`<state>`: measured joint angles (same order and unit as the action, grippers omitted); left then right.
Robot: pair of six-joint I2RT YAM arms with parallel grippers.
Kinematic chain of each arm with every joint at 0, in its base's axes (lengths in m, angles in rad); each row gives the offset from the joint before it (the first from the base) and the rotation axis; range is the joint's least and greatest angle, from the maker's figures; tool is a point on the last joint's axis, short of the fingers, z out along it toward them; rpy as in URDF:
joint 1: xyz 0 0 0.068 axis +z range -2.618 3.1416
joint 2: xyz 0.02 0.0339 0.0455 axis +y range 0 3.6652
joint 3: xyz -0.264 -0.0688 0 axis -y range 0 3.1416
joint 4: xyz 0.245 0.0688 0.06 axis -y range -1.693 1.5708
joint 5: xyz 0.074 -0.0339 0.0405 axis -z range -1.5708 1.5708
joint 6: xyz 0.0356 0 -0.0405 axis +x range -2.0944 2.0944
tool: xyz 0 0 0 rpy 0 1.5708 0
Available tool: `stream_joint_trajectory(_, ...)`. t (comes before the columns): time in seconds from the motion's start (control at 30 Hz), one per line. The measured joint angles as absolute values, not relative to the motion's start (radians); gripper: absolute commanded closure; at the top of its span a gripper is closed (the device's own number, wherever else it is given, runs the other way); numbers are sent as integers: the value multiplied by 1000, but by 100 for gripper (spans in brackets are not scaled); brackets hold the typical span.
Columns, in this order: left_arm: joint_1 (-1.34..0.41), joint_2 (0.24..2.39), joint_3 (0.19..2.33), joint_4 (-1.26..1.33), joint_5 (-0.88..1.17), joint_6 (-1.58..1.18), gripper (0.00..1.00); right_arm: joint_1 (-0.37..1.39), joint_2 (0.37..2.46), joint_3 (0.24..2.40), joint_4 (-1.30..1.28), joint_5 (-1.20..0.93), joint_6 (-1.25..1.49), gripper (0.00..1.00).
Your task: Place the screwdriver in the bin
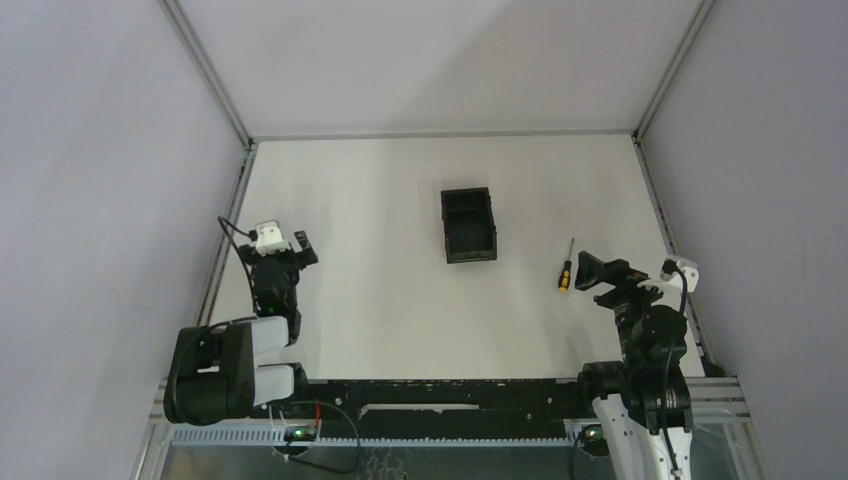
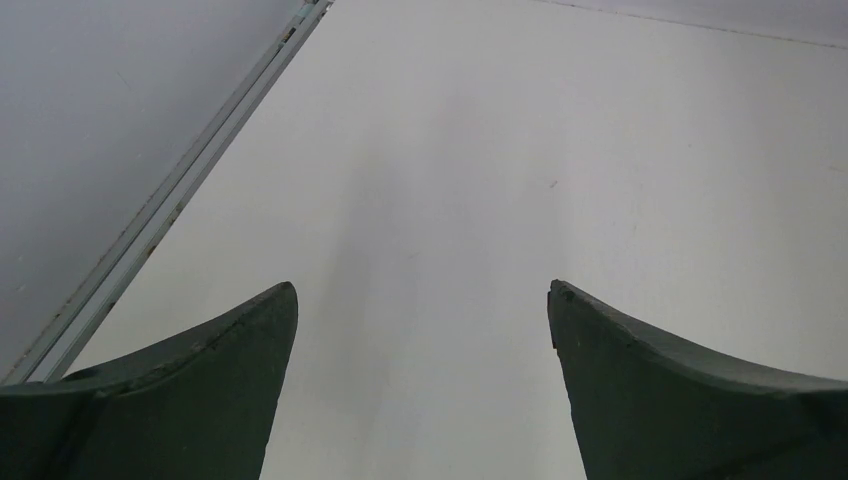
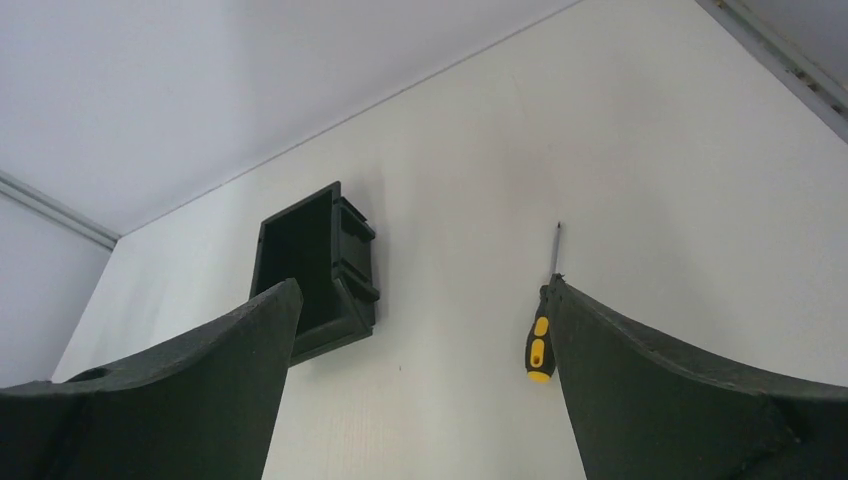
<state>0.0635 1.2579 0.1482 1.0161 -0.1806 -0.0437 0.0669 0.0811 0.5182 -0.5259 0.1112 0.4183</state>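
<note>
The screwdriver, yellow and black handle with a thin dark shaft, lies on the white table right of the bin, a small black open-top box. My right gripper is open and empty, just right of the screwdriver's handle. In the right wrist view the screwdriver lies against the inner edge of the right finger of that gripper, with the bin farther off at the left. My left gripper is open and empty at the table's left side; the left wrist view shows only bare table.
Aluminium frame rails run along the table's left side and right side, with grey walls behind them. A black rail crosses the near edge between the arm bases.
</note>
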Motion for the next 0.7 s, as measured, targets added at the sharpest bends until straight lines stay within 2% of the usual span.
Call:
stream_joint_trajectory(0.17,64,1258,148,1016,-181,-44,0,67,81,518,-512,157,446,0)
stream_joint_trajectory(0.27,64,1258,148,1016,-181,-44,0,67,84,518,-481,146,435,4)
stream_joint_trajectory(0.37,64,1258,148,1016,-181,-44,0,67,147,549,-442,114,412,5)
stream_joint_trajectory(0.47,64,1258,148,1016,-181,-44,0,67,377,709,-470,90,377,5)
stream_joint_trajectory(0.7,64,1258,148,1016,-181,-44,0,64,1142,1280,-672,104,285,6)
